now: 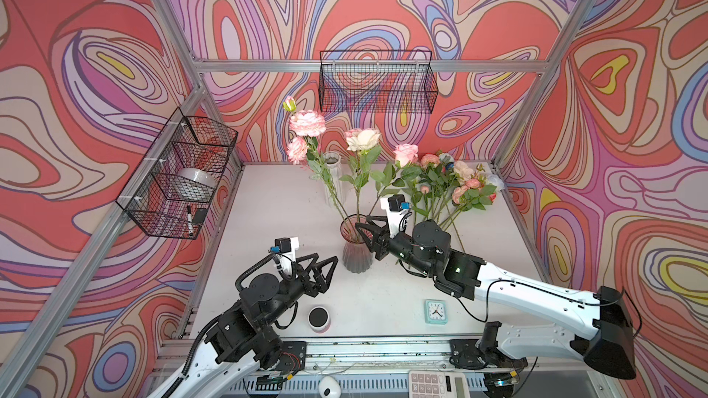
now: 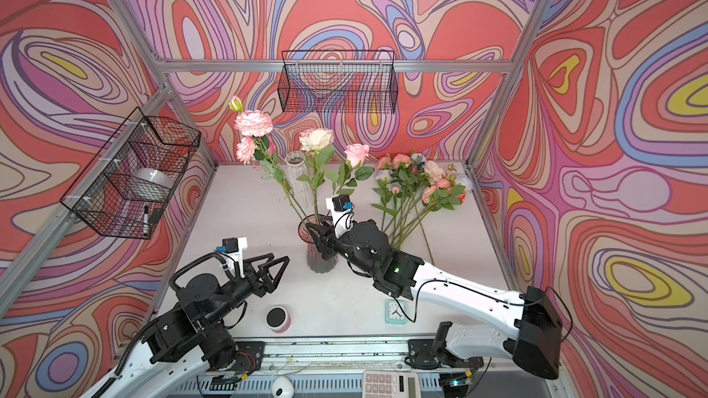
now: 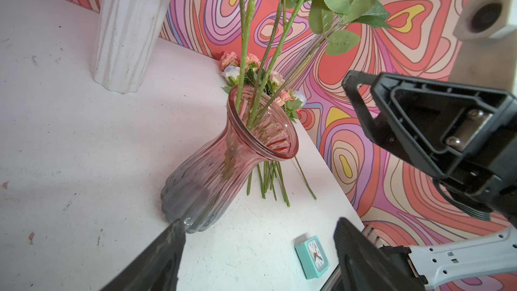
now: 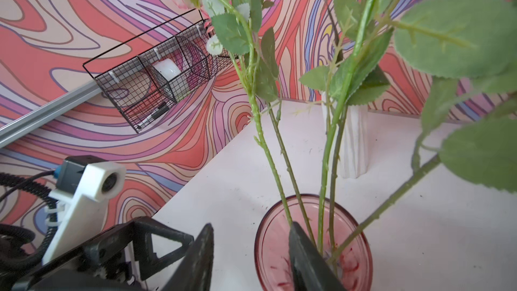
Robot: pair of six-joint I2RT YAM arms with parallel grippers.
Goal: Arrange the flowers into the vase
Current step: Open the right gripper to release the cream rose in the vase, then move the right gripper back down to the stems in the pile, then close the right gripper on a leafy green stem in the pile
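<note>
Pink vase (image 1: 356,252) stands upright mid-bench, ribbed glass, grey toward the base; three tall flowers already in it: pink peony (image 1: 307,123) spray with a bud on top leaning left, cream rose (image 1: 363,139) about upright, pink rose (image 1: 406,154) leaning right; stems (image 4: 282,180) drop through the mouth, several strands, exact count unclear. Loose flowers (image 1: 454,185) lie in a heap on the bench (image 1: 268,231) at the back right, heads toward the wall, stem ends pointing toward the front of the bench; pink, peach, cream and pale blue heads mixed.

Right tool (image 1: 362,223) at the vase rim, jaws spread, pinching nothing; in the right wrist view one of its fingers (image 4: 305,256) sits over the vase mouth right beside the stems, the other outside the rim; whether it touches a stem cannot be told.

Left tool (image 1: 325,259) on the left of the pink vase, jaws spread wide, nothing between them; tip about level with the vase's upper part, contact unclear; the left wrist view looks past both fingers at the vase and the heap behind it.

White ribbed vase (image 1: 332,181) upright behind the pink vase, near the back wall, partly hidden by the peony stem. Teal clock (image 1: 436,311) flat at the front right, beside the right arm; round black-topped can (image 1: 319,318) at the front by the left arm; calculator (image 1: 436,384) on the front ledge.
</note>
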